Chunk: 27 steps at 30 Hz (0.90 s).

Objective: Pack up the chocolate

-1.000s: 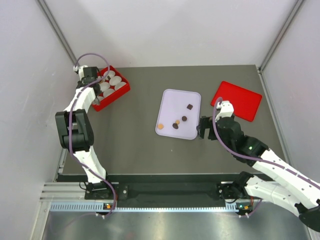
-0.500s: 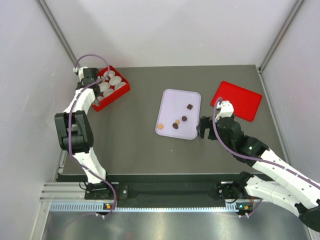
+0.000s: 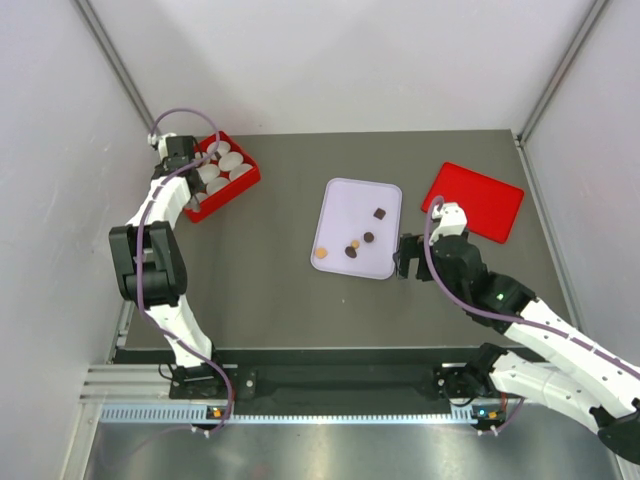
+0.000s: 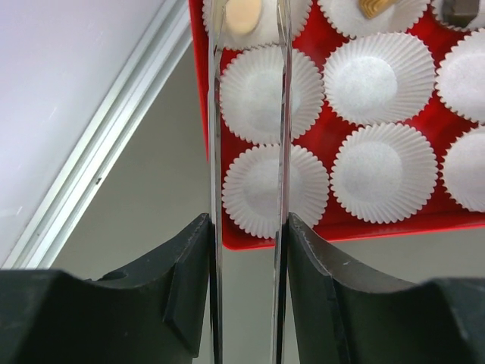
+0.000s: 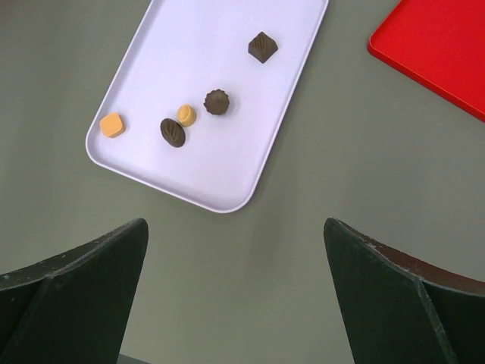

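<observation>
– Red box (image 3: 240,190) far left on the tabletop (image 3: 270,290), white paper cups (image 4: 364,76) inside. Left pincer (image 4: 248,45) state?
– Parted, grasping nothing. Thin clear fingers (image 4: 214,189) straddle one column of cups. A caramel piece (image 4: 244,15) sits in the far cup between them, gap on either side. Tips run off the frame top, so contact up there is probably nil, not certain.
– Other filled cups?
– Two more along that far row, cut by the frame edge. The other cups in view hold nothing.
– Middle?
– Lilac tray (image 3: 350,205) with five loose chocolates (image 5: 217,101). Orange square (image 5: 112,124) is leftmost, dark oval (image 5: 173,132) is touching or just beside a round caramel (image 5: 186,115), and dark square (image 5: 262,47) is toward the far end.
– Right pincer (image 5: 235,258)?
– Wide open, holding nothing, over bare tabletop just off the tray's near right corner. Red lid (image 3: 480,200) lies beyond it.
– Risks?
– Left: fingers lifting out could snag a fluted cup wall and tip it, spilling the caramel piece. Right: oval and round caramel sit so close that a wide bite may catch both or flick one over the rim. Tray looks light, so a low approach could shove it.
– Progress?
– Under halfway, I'd judge: three cups filled, five pieces loose.
</observation>
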Motion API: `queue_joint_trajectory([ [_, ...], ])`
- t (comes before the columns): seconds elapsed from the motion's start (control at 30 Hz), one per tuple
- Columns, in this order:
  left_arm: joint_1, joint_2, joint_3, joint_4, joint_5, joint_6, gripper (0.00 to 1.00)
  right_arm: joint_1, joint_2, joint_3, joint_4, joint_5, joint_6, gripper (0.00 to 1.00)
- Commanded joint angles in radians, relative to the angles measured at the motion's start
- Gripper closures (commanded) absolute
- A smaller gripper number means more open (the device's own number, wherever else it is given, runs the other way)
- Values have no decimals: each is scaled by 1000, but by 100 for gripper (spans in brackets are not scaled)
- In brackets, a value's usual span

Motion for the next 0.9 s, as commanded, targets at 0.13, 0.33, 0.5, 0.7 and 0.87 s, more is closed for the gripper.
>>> queue_joint_trajectory([
  [0.13,-12,-80,19,69,121,31,53,3,-11,6,42,7,-3,0],
  [0.33,-81,-109,13,81,261,23,54,3,-17,45,5,8,-14,0],
  [0.5,-200,-146,-45,37,273,-19,57,3,-33,65,-32,28,-19,0],
  [0.7,-435,-280,-225,27,248,-9,57,3,-53,70,-66,45,-23,0],
  [0.87,-619,-376,-337,55,319,-12,56,1,-76,68,-80,60,-20,0],
])
